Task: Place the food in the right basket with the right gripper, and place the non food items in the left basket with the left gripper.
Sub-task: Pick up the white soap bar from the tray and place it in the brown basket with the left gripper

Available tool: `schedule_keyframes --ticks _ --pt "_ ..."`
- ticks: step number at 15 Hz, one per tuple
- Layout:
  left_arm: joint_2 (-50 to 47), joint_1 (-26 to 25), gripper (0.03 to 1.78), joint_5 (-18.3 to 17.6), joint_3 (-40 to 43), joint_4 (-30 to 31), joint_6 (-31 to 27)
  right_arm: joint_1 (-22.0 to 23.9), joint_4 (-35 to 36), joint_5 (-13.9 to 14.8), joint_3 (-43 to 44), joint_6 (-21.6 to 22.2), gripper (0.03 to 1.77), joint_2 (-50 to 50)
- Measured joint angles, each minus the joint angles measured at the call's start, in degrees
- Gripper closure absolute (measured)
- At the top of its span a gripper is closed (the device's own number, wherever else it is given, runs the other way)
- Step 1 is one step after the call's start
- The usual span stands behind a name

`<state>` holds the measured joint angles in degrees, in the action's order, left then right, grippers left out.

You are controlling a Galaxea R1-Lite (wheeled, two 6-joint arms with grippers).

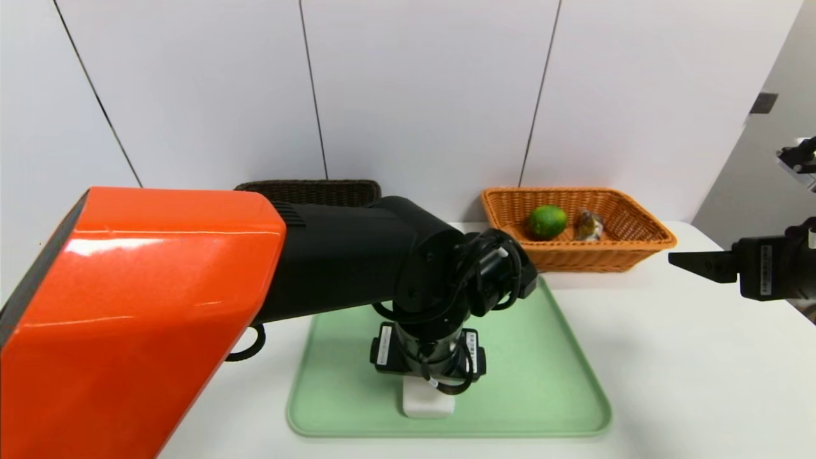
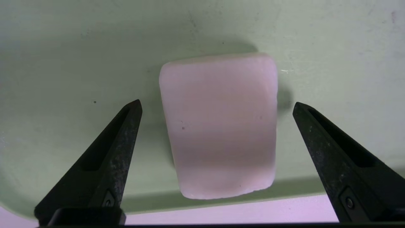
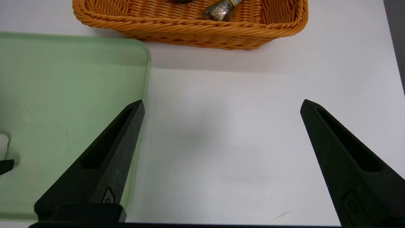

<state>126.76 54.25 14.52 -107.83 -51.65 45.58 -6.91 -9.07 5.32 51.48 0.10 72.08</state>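
A white soap-like bar [image 1: 428, 403] [image 2: 220, 125] lies near the front edge of the pale green tray [image 1: 542, 382]. My left gripper [image 2: 216, 106] hangs straight above it, open, one finger on each side of the bar and clear of it. In the head view the left arm hides most of the gripper and the bar. The orange right basket [image 1: 637, 226] holds the green lime [image 1: 546, 221] and the wrapped stick of sweets [image 1: 590, 225] [image 3: 221, 9]. Only the rim of the dark left basket [image 1: 309, 190] shows behind the arm. My right gripper [image 3: 221, 104] hovers open over bare table, right of the tray.
The white table [image 1: 688, 357] spreads around the tray [image 3: 63, 95]. The orange basket [image 3: 190, 25] stands just beyond the tray's far right corner. A white panelled wall closes the back. The left arm's orange shell [image 1: 127, 306] blocks the table's left side.
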Motion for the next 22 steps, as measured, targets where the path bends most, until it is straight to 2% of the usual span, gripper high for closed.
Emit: schedule_keyframes --ticks 7,11,12,18,22 --pt "0.9 -0.5 0.12 -1.1 0.0 0.1 0.0 0.1 0.0 0.0 -0.5 0.0 0.10 -0.2" --pt "0.9 -0.5 0.76 -1.4 -0.1 0.2 0.0 0.1 0.0 0.0 -0.5 -0.1 0.10 -0.1" --pt "0.9 -0.5 0.80 -1.4 -0.1 0.2 0.0 0.1 0.0 0.0 -0.5 -0.1 0.10 -0.1" --pt "-1.3 -0.5 0.83 -2.1 -4.2 -0.3 -0.9 0.1 0.0 -0.1 -1.2 -0.1 0.10 0.0" --pt "-8.3 -1.6 0.83 -1.0 -5.4 1.7 -8.3 0.1 0.0 0.0 -2.3 0.0 0.10 -0.1"
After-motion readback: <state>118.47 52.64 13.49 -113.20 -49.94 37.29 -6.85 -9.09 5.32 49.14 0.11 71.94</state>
